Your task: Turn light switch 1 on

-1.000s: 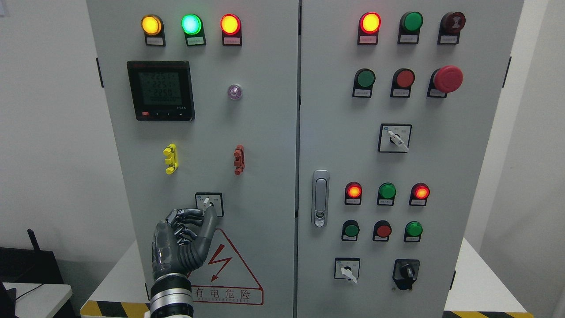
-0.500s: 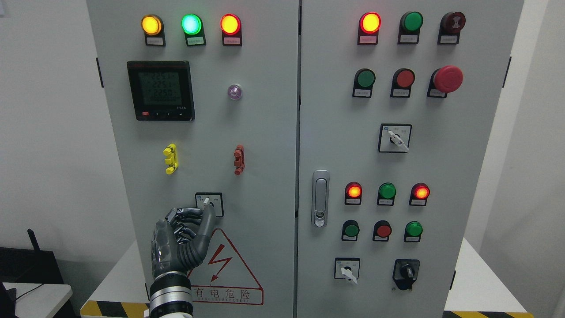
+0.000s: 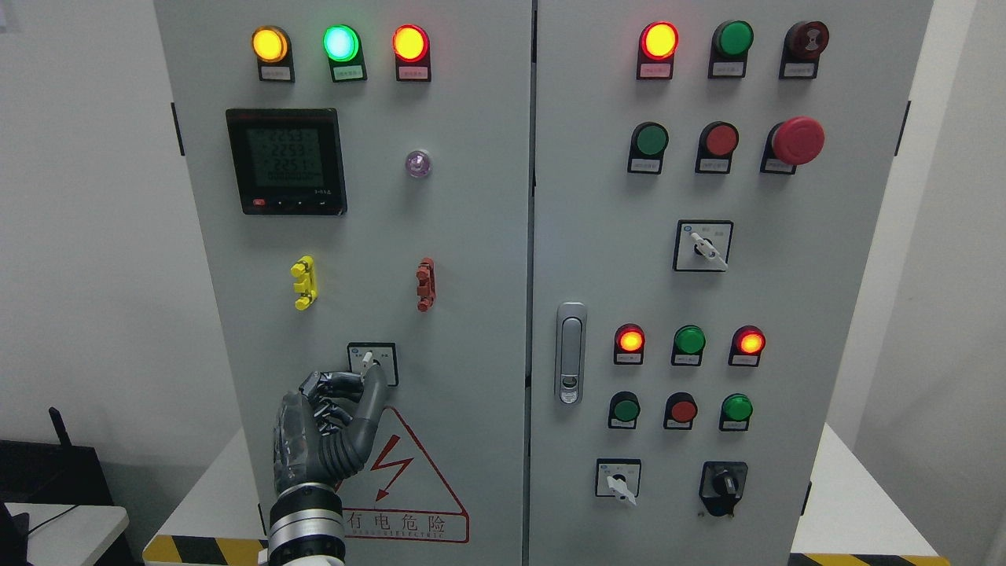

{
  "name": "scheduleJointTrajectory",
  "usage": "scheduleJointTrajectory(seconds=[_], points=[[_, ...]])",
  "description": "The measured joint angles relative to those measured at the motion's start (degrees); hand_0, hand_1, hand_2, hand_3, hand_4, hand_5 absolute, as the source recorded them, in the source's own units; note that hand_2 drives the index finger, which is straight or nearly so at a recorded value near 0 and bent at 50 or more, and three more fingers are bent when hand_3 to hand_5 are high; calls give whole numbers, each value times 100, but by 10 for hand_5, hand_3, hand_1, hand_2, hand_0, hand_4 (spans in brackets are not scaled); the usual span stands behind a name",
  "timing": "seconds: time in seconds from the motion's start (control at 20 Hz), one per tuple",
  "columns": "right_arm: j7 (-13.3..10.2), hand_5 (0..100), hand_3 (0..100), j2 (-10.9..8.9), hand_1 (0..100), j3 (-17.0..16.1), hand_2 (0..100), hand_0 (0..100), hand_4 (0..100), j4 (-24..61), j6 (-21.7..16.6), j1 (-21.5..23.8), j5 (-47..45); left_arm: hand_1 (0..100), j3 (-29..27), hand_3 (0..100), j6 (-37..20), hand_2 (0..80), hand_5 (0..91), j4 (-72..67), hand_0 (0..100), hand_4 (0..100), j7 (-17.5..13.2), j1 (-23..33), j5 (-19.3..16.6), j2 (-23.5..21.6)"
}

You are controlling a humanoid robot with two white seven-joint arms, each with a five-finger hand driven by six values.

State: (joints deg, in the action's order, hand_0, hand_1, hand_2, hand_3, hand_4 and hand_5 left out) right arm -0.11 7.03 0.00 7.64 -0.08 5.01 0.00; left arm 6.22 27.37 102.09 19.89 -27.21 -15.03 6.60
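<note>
In the head view, the left hand (image 3: pixel 326 428) is raised against the lower part of the left cabinet door (image 3: pixel 471 259). Its fingers (image 3: pixel 334 385) are curled and bunched together, and the thumb (image 3: pixel 369 405) is stretched up so that its tip meets the white lever of the switch (image 3: pixel 372 363). The lever appears to be pinched between thumb tip and fingertips, though the exact contact is partly hidden. The switch plate sits directly above the fingers, and the lever is seen tilted up and to the left. Just below the thumb, a red warning triangle (image 3: pixel 409 487) is printed. Well above the fingers a meter (image 3: pixel 286 161) is mounted, and three lit lamps (image 3: pixel 340 43) are set higher up. No right hand is shown.

For the turn to be done well, the pinch is best kept close on the lever, and the twist made from the wrist about the knob's centre. Sideways pushing is to be avoided, since the fingertips would likely slip off so slim a lever.
</note>
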Motion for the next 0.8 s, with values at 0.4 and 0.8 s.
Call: scheduleJointTrajectory(seconds=[0.4, 0.8], points=[[0, 0, 0, 0, 389, 0, 0, 120, 0, 1, 0, 0, 0, 457, 9, 687, 96, 512, 777, 1, 257, 831, -53, -34, -1, -3], [0, 0, 0, 0, 389, 0, 0, 120, 0, 0, 0, 0, 0, 458, 15, 688, 223, 513, 776, 2, 258, 832, -61, -77, -9, -7]])
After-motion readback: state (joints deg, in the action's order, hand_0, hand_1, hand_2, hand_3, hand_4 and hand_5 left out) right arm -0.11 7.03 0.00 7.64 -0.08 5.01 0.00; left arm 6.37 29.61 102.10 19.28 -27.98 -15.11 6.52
